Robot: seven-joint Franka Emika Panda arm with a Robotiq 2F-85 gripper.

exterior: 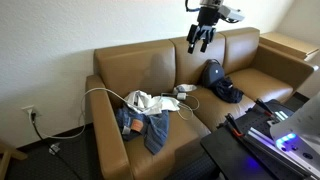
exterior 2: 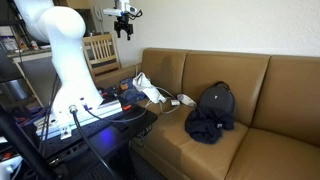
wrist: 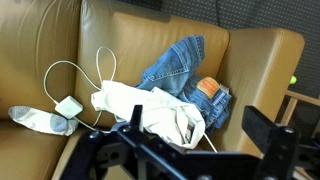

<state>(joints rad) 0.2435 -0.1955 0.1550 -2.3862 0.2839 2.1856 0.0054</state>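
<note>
The claw (exterior: 200, 42) hangs high above the sofa (exterior: 150, 65), fingers apart and empty. In the wrist view a crumpled white shirt (wrist: 140, 106) lies on the seat. The jeans (wrist: 182, 66) touch it at 1 o'clock, and a charger (wrist: 68, 105) lies near at 9 o'clock. A dark bag (exterior: 216, 78) sits well apart.

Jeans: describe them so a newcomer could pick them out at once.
On the tan sofa, look to the seat at the end away from the dark bag, where clothes lie heaped. The jeans are the blue denim against the white cloth; only they carry a brown waist patch.
</note>
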